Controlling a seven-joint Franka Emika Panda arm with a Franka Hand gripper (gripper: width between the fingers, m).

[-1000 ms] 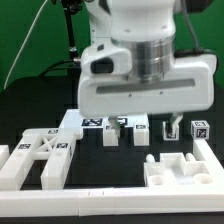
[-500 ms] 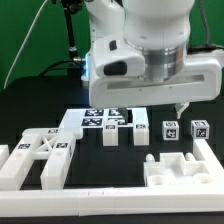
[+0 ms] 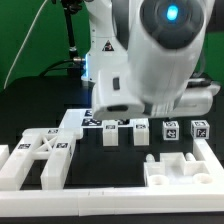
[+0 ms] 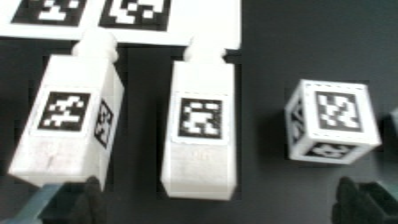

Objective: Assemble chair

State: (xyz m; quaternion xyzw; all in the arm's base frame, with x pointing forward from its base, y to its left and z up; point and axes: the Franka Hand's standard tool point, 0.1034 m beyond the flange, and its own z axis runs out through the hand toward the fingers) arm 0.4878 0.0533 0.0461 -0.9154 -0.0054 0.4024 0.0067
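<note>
With hand point(image 4: 217, 205) spread wide and gripping nothing, poised over middle leg point(image 4: 201, 125) of the chair. Just beside that leg, 1 other leg point(image 4: 68, 115) and 1 short block point(image 4: 329, 122), flat on the table point(image 4: 263, 60). Likely light, rigid, slick plastic: pinch across long flat sides, mid-length.

Black desk point(image 3: 30, 105). Marker board point(image 3: 100, 121) flat near far edge, middle, square tags on top. Long white rail point(image 3: 100, 193) along near edge; second rail point(image 3: 214, 165) along edge at exterior view's right. Green backdrop point(image 3: 12, 30) beyond far-left corner.
</note>
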